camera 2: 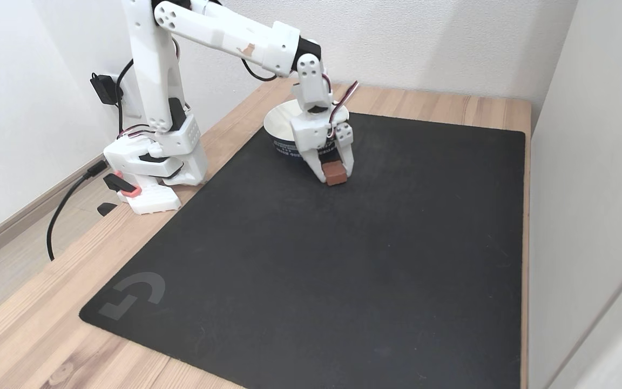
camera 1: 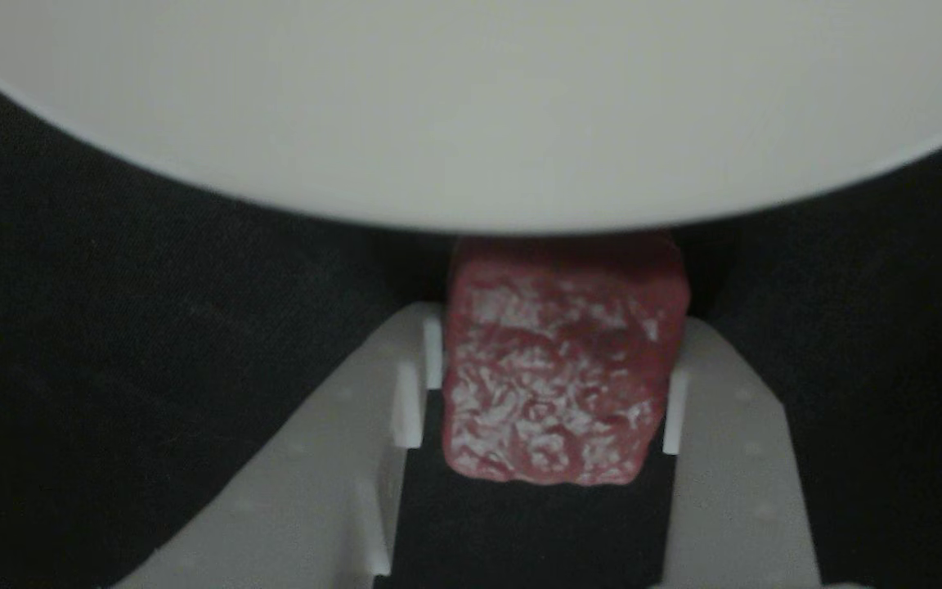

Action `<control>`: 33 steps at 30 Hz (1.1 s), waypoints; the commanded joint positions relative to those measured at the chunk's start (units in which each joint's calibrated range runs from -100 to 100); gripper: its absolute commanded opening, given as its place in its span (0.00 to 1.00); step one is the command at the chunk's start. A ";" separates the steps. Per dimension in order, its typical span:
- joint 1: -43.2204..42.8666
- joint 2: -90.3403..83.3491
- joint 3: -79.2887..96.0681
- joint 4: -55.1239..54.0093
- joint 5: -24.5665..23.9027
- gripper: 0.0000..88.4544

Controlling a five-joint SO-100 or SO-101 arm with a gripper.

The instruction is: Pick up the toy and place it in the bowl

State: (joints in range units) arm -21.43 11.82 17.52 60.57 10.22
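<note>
Toy: the toy (camera 1: 561,368) is a small red-pink cube with white speckles. In the other view it sits in the middle of the frame. In the fixed view it (camera 2: 335,172) is a little above the middle.

End effector: the end effector (camera 1: 553,393) is closed on the toy. One white finger presses on each side of the cube. In the fixed view the end effector (camera 2: 336,174) points down, with the cube at its tip.

Bowl: the bowl (camera 1: 471,106) is big, round and white. It takes up the top of the frame in the other view. In the fixed view the bowl (camera 2: 281,121) stands just behind the end effector, toward the upper middle.

Mat: the toy is very low, at or just above the black mat (camera 2: 311,259). I cannot tell if it touches. The mat lies on the wooden counter (camera 2: 14,329).

What matters next: the bowl is right beside the toy, straight ahead of the fingers. Its rim looks higher than the cube. So I think the cube must go up first, then forward over the rim.

Risk: going forward too low could bump the bowl's side.
</note>
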 commanded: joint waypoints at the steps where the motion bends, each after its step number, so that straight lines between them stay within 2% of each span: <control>1: 0.65 0.14 -0.81 -0.71 -0.04 0.03; 13: -1.28 -6.03 -5.49 -0.62 -0.09 0.03; 22: -5.38 -24.29 -2.70 -0.37 -0.46 0.03; 24: -7.55 -27.29 -0.63 -0.62 -3.28 0.03; 29: -13.99 -30.79 4.87 -0.88 -5.83 0.03; 33: -20.35 -32.71 12.71 -7.65 -8.91 0.03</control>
State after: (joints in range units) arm -37.33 -17.32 25.27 58.38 3.58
